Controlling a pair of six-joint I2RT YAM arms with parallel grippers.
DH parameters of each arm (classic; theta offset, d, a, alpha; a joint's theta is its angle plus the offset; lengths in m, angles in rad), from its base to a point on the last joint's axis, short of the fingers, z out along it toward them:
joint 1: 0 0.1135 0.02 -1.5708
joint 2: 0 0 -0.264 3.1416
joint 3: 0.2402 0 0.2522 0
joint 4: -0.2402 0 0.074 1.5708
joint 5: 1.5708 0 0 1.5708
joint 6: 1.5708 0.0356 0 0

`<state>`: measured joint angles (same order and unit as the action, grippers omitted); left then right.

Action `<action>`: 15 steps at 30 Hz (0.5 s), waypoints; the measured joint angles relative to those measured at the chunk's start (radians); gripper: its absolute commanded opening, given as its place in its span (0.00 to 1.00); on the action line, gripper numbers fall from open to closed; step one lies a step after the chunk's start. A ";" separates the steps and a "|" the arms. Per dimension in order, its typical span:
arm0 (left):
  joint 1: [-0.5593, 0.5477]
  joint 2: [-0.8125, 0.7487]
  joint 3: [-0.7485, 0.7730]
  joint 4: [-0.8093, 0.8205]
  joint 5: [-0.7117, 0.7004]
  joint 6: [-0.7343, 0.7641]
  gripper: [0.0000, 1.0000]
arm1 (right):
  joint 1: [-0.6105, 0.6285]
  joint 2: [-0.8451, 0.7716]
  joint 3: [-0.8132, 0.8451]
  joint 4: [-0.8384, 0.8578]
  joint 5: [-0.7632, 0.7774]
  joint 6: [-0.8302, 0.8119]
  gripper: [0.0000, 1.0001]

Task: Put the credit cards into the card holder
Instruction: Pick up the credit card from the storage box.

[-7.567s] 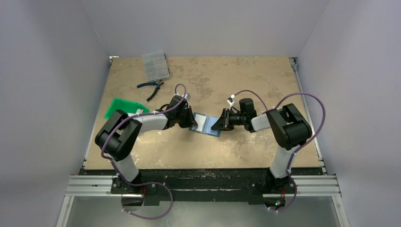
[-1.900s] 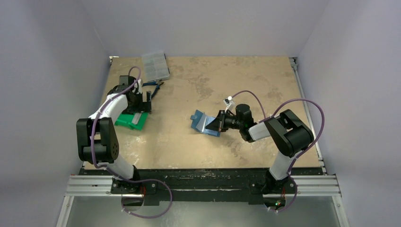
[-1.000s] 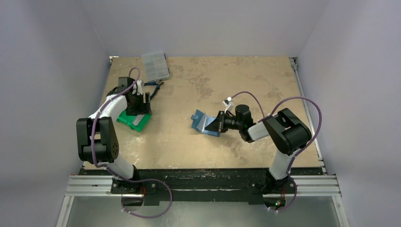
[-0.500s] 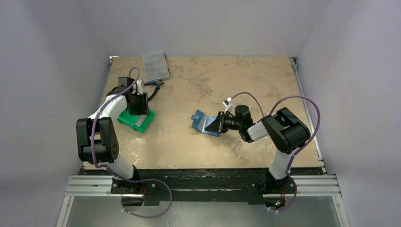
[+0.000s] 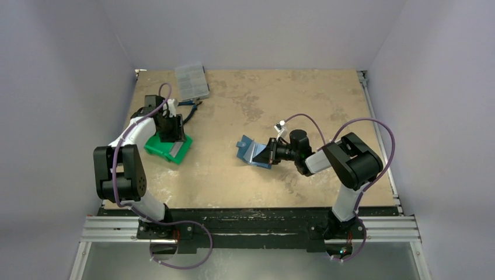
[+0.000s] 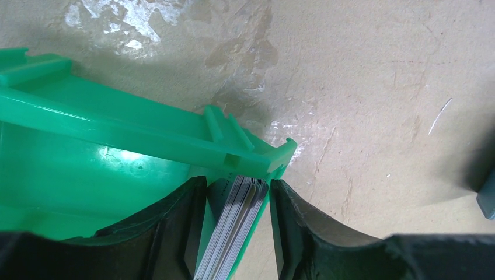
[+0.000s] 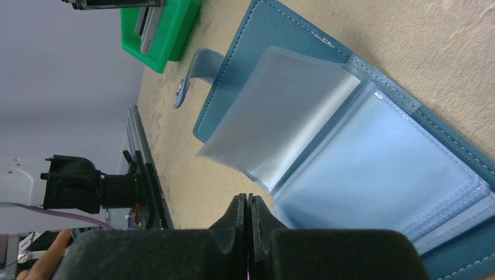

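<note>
The teal-blue card holder (image 5: pixel 252 151) lies open at the table's middle, one clear inner sleeve (image 7: pixel 280 134) lifted. My right gripper (image 5: pixel 268 153) (image 7: pixel 246 198) is shut, nothing visible between its tips, which sit at the holder's near edge. A stack of pale grey credit cards (image 6: pixel 233 233) (image 5: pixel 173 149) stands on edge at one end of the green tray (image 6: pixel 87 146) (image 5: pixel 156 146). My left gripper (image 6: pixel 233 186) (image 5: pixel 171 137) reaches down into that end. One finger is inside the tray, the other outside its wall, and the jaws are part open round the cards and the wall together.
A clear compartment box (image 5: pixel 191 81) lies at the back left, with blue-handled pliers (image 5: pixel 188 108) just in front of it. The green tray (image 7: pixel 160 35) sits near the table's left edge. The grey walls enclose three sides.
The left jaws have narrowed round the card stack, and the green tray has slid slightly to the right. The right arm and the card holder have not moved.
</note>
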<state>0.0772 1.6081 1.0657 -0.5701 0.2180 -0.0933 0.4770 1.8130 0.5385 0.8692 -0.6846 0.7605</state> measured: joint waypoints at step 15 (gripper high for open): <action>0.015 0.000 0.000 -0.002 0.063 0.000 0.44 | 0.001 0.027 0.000 0.014 -0.014 0.006 0.02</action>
<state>0.0921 1.6081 1.0657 -0.5716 0.2813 -0.0937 0.4782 1.8400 0.5388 0.8829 -0.6987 0.7670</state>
